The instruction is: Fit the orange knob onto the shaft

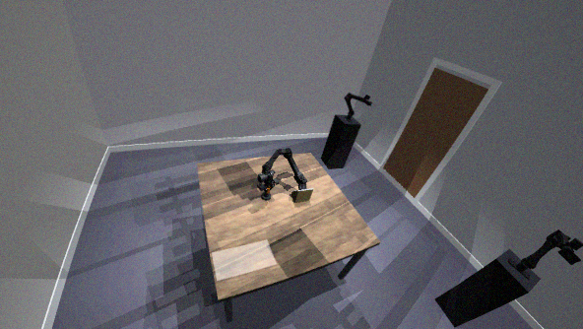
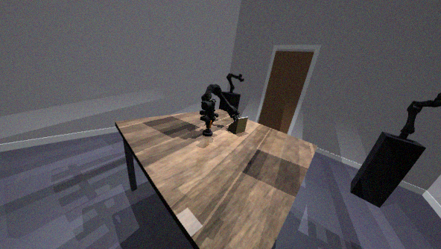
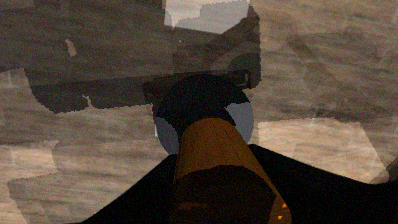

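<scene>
The orange knob is held upright between my gripper's fingers. My gripper is shut on it and points down over the round pedestal. The round dark pedestal stands on the table under the knob; its far part shows beyond the knob in the wrist view. The shaft and the knob's hole are hidden, so I cannot tell how their flat sides lie. The knob's lower end looks close above the pedestal, but the exact gap is too small to tell.
An upright yellowish panel stands on the wooden table, right of the pedestal and by the arm's base. Patchy shadows and light patches cross the table. Two black stands with other arms are beyond the table.
</scene>
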Motion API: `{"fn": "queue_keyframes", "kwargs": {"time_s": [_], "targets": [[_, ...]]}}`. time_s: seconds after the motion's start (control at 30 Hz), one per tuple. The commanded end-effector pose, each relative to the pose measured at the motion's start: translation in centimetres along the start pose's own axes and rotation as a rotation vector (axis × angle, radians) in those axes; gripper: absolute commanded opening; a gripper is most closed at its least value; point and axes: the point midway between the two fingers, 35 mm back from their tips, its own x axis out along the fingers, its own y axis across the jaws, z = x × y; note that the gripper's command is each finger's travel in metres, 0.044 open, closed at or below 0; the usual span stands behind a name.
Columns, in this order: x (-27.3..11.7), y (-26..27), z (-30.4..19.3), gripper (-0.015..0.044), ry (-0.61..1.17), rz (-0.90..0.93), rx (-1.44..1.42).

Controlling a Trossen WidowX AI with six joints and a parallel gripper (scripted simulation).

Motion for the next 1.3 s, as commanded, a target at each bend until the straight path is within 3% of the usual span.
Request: {"fn": "queue_keyframes", "kwargs": {"time_s": [0.0, 0.3, 1.27], "targets": [[-0.37, 0.01, -0.01, 0.0000, 0.000, 0.003, 0.002], [-0.41, 0.18, -0.07, 0.0000, 0.000, 0.003, 0.212], [-0.32, 0.02, -0.01, 0.0000, 0.000, 0.003, 0.212]]}}
